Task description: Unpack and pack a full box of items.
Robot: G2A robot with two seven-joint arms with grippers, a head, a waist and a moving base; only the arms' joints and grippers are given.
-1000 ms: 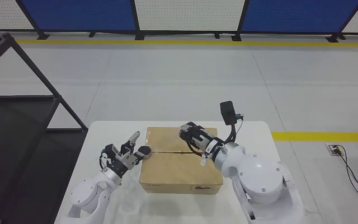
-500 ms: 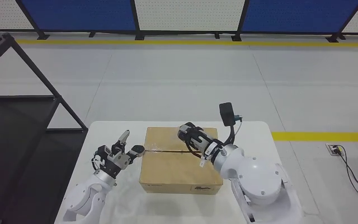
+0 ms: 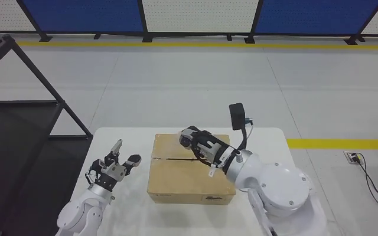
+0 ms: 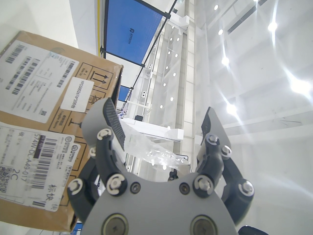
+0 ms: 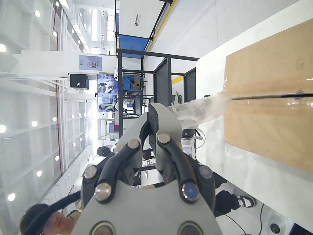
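A brown cardboard box [image 3: 189, 177] stands in the middle of the white table [image 3: 269, 141], its top flaps closed along a dark seam [image 5: 269, 96]. My right gripper [image 3: 186, 140] hovers over the middle of the box's far half, shut on a strip of clear tape [image 5: 198, 110] that stretches from its fingers [image 5: 156, 123] to the end of the seam. My left gripper [image 3: 125, 153] is left of the box, apart from it and open. In the left wrist view, a crumpled piece of clear tape [image 4: 156, 151] lies between the open fingers [image 4: 113, 121], beside the labelled side of the box [image 4: 49, 99].
A black metal rack [image 3: 35, 135] stands just off the table's left side. Bare tabletop lies to the left of the box around the left arm and along the right edge.
My left gripper has drawn back to the left, away from the box's side. My right gripper has shifted left along the seam, pulling the tape strip up off the box.
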